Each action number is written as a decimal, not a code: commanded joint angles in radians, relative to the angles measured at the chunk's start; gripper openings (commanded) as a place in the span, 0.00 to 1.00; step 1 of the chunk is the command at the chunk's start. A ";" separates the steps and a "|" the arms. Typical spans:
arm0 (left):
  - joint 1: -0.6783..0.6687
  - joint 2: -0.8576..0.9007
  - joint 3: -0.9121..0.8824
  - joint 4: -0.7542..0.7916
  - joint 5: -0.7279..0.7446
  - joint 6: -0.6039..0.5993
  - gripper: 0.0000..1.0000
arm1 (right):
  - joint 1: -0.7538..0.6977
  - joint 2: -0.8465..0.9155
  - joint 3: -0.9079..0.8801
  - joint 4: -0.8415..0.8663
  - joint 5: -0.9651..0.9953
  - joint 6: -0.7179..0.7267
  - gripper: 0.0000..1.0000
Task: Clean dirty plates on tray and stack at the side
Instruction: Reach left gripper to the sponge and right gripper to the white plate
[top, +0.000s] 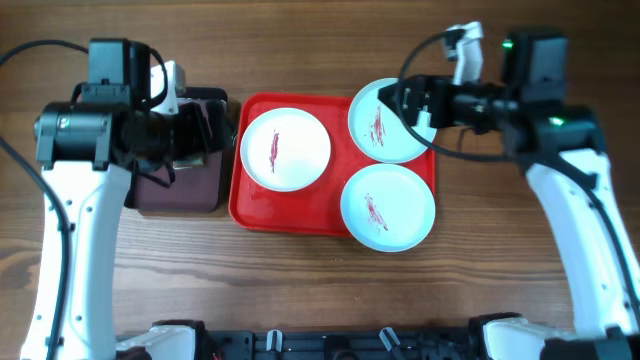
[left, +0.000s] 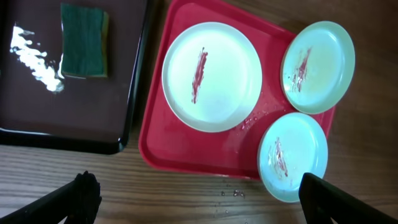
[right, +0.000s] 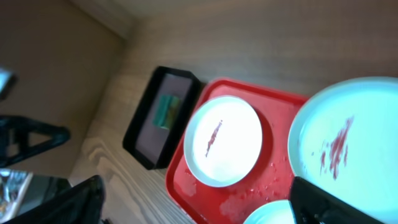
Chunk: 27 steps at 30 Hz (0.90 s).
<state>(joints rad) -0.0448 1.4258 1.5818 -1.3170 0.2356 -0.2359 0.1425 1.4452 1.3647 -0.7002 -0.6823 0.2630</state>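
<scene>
This looks like a robot lab: two white arms (top: 85, 230) with black cables (top: 40, 44) at a wooden table (top: 300, 290).

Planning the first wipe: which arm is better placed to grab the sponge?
Left: left fingers hang open above the dark tray holding the sponge; right fingers are over a turquoise plate.

Red tray (top: 260, 212), white plate (top: 285, 148), turquoise plates (top: 380, 130) (top: 388, 208), all smeared red-brown

The table (top: 320, 290) is viewed from straight above; the tray (top: 290, 212) is shared by both wrist views, seen nearer from opposite ends.
</scene>
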 joint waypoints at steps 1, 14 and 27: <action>0.038 0.034 0.017 0.010 -0.164 -0.172 1.00 | 0.134 0.089 0.018 0.017 0.234 0.161 0.89; 0.083 0.197 0.017 0.082 -0.443 -0.134 0.97 | 0.385 0.480 0.018 0.111 0.558 0.369 0.41; 0.094 0.271 0.015 0.119 -0.423 -0.108 0.94 | 0.410 0.631 0.017 0.237 0.585 0.369 0.29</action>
<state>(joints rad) 0.0425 1.6718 1.5826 -1.2034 -0.1829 -0.3664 0.5503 2.0270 1.3659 -0.4717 -0.1268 0.6170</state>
